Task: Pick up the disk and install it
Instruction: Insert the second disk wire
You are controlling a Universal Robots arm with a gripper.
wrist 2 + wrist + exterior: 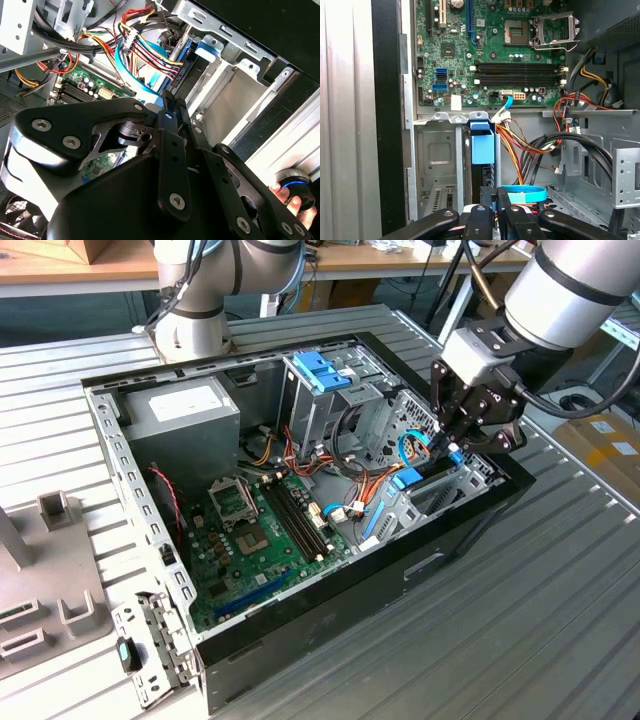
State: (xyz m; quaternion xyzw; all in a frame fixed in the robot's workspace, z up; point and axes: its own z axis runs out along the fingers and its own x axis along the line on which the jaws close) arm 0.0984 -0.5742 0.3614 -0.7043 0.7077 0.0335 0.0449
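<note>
One robot arm [570, 290] reaches in from the exterior view's right and bends down over the near right corner of an open computer case [440, 560] lying on a slatted metal tabletop [480, 640]. Its wrist tilts so the black gripper [452, 448] points into the metal drive bay at that corner. The disk [407, 479] stands on edge in a slot of that bay, its blue carrier end showing just below the gripper. Farther along the exterior view's left lie the green motherboard [260, 540] and a grey power box [180, 410], and a blue latch [318, 370] sits on top of the tall drive cage. In the second wrist view the gripper [169, 100] stretches away from the camera with its jaws drawn close together. The tips are right by the end of the disk [206, 49], which sits upright between the silver walls of the bay. A bundle of coloured wires [150, 50] crosses beside it. At the picture's edge a person's fingers [296, 204] rest beside a round black knob with a blue ring [292, 182]. In the first wrist view the gripper [495, 197] shows its jaws side by side with only a thin slit between them, lined up with the disk [482, 145]. The disk's blue carrier rises in the bay slot farther from the case wall. I cannot tell if the tips pinch its edge. A blue cable loop [522, 194] lies just beside the jaws, and the motherboard [490, 50] lies beyond the bay.
</note>
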